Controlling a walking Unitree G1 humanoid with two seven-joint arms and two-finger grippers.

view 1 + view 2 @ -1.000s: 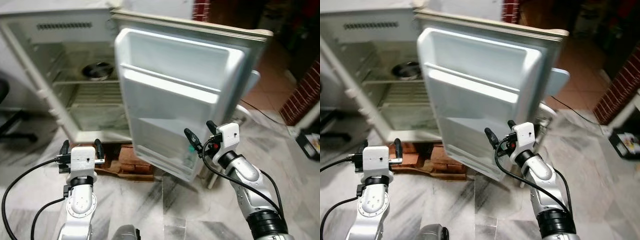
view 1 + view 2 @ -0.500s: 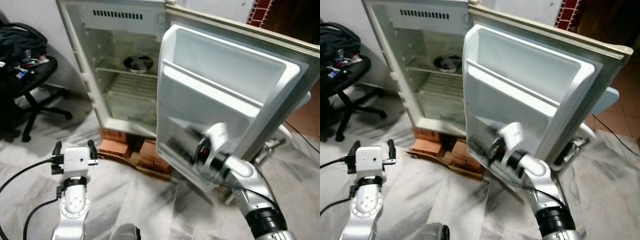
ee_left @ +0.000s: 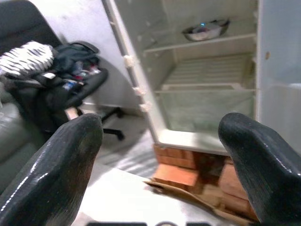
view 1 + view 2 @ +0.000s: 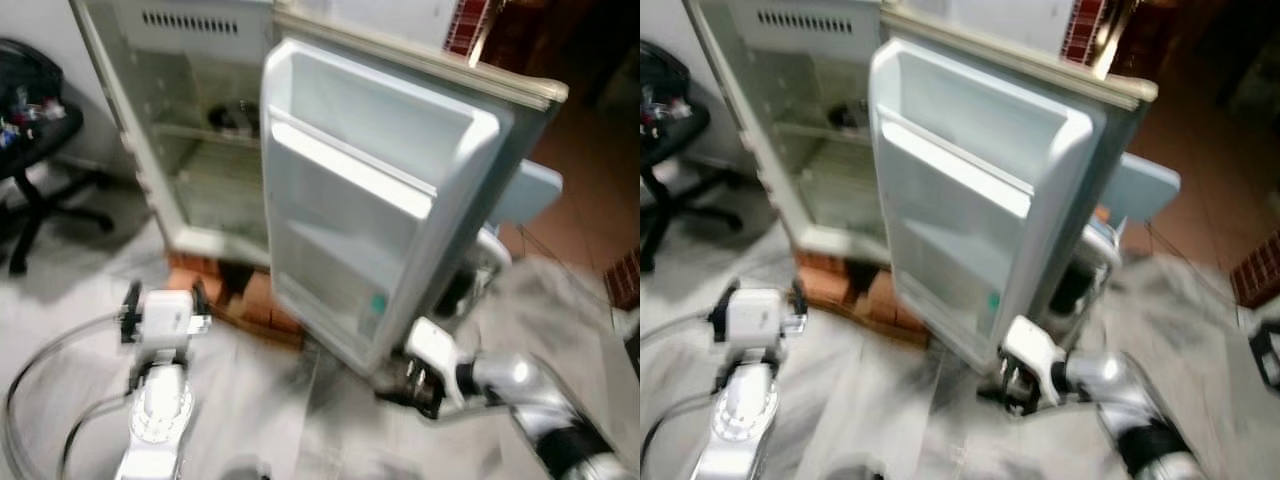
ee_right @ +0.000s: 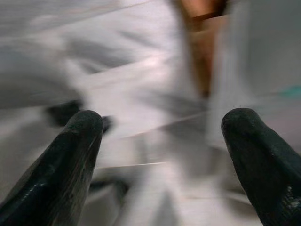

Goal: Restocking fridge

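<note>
Hanging low by fridge door's [image 4: 370, 200] bottom edge, right gripper [image 4: 400, 380] fingers wide apart w/ nothing held; left gripper [image 4: 163, 300] same, over bare floor [image 4: 60, 300].

- No readable text, brand, number or sign anywhere.
- Fridge door [image 4: 370, 190]: small teal-capped bottle in the bottom shelf, blurred, nothing legible.
- Items on the office chair [image 3: 70, 82]: too small and soft to read any print.
</note>
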